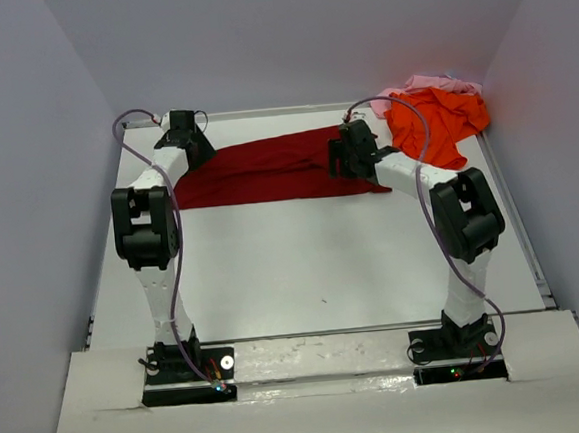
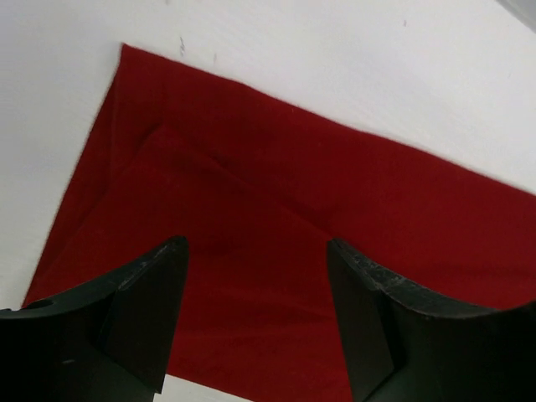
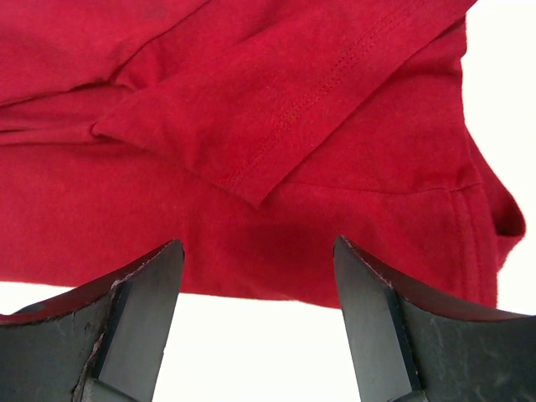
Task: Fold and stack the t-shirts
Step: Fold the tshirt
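a white table stands between plain pale walls.

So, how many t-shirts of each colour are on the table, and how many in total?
Dark red t-shirt: 1
Orange t-shirt: 1
Pale pink t-shirt: 1
Total: 3
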